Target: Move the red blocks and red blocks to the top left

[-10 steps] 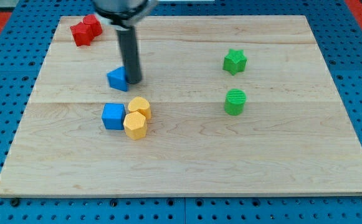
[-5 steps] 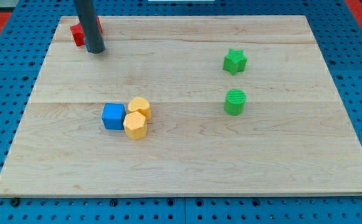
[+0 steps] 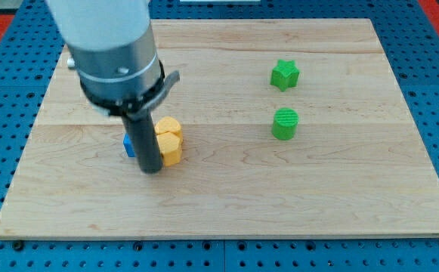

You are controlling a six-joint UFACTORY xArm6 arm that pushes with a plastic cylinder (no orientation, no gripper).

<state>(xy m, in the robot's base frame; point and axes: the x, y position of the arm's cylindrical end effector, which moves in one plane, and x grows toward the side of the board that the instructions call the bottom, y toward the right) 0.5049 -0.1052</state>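
1. A dark straight rod descends from the robot's bulky grey arm housing (image 3: 112, 45) onto the pale wooden desk (image 3: 295, 189), and my tip (image 3: 151, 171) rests on the surface at the near-left part of the board.

2. My tip stands just in front of a tight cluster: a small blue cube block (image 3: 128, 144), mostly hidden behind the rod, shows at the rod's left, and two yellow rounded blocks (image 3: 169, 140) sit touching each other at its right. Whether the tip touches any of them cannot be told.

3. The rig carries no pincer, so there is nothing to be apart, together or clamped; the rod only pushes.

4. The red blocks named in the task do not show; the arm housing covers the far-left corner, where the earlier pictures show them.

5. A green star-shaped block (image 3: 285, 75) lies at the far right, and a green ribbed cylinder block (image 3: 285, 124) sits nearer, directly in front of it, the two well apart from the cluster.

6. By this reading, the tip's place among blue and yellow blocks serves a push of the blue cube toward the red blocks.
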